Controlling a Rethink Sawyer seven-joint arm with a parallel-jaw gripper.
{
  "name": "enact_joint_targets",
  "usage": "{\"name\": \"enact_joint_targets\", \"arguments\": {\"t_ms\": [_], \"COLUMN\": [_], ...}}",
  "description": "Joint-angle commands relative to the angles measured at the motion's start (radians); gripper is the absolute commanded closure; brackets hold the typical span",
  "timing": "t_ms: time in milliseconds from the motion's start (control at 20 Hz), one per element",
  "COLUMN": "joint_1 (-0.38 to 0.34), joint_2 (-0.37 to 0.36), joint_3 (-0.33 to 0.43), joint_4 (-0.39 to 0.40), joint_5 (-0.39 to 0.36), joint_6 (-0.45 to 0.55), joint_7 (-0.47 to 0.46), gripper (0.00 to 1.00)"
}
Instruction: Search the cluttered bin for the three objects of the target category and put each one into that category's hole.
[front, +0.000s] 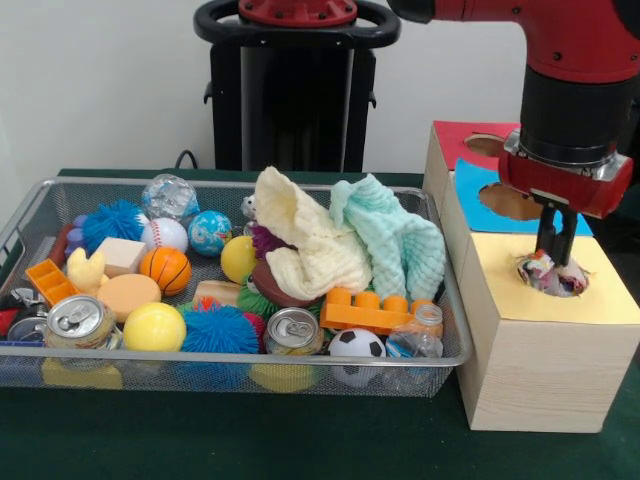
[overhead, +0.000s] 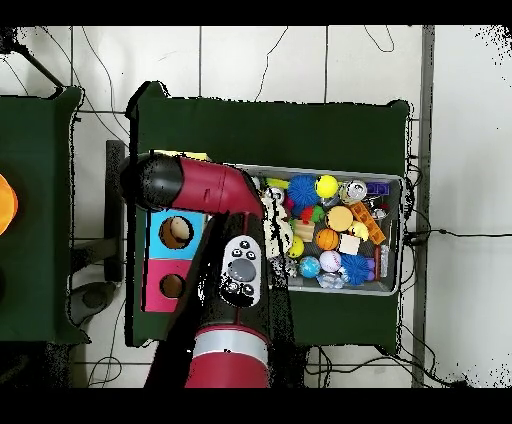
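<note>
My gripper (front: 555, 252) hangs straight down over the yellow-topped box (front: 520, 290) at the right. Its fingers stand close together on a crumpled white wrapper with red, yellow and blue print (front: 549, 274). The wrapper sits in the round ragged hole (front: 578, 283) of that box, partly below the rim. The wire mesh bin (front: 452, 330) lies to the left, full of toys. No other such wrapper shows plainly in it. In the overhead view the arm (overhead: 200, 185) hides the gripper and the hole; only a strip of the yellow box (overhead: 186, 155) shows.
Behind the yellow box stand the blue-topped box (front: 480, 205) and the red-topped box (front: 455, 140), each with a hole. The bin holds a cream cloth (front: 305, 240), a mint cloth (front: 395, 240), balls, cans (front: 78, 318) and an orange brick (front: 365, 310).
</note>
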Motion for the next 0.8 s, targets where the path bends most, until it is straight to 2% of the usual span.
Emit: {"name": "enact_joint_targets", "arguments": {"t_ms": [50, 200, 450, 650, 800], "joint_1": [-0.001, 0.009, 0.045, 0.092, 0.104], "joint_2": [0.087, 0.102, 0.113, 0.178, 0.223], "joint_3": [0.128, 0.126, 0.077, -0.087, -0.158], "joint_4": [0.077, 0.062, 0.014, -0.148, -0.212], "joint_5": [0.053, 0.057, 0.051, -0.017, -0.018], "joint_6": [-0.080, -0.089, -0.052, 0.063, 0.081], "joint_7": [0.142, 0.153, 0.193, 0.246, 0.272], "gripper": [1.00, 1.00, 1.00, 1.00, 1.00]}}
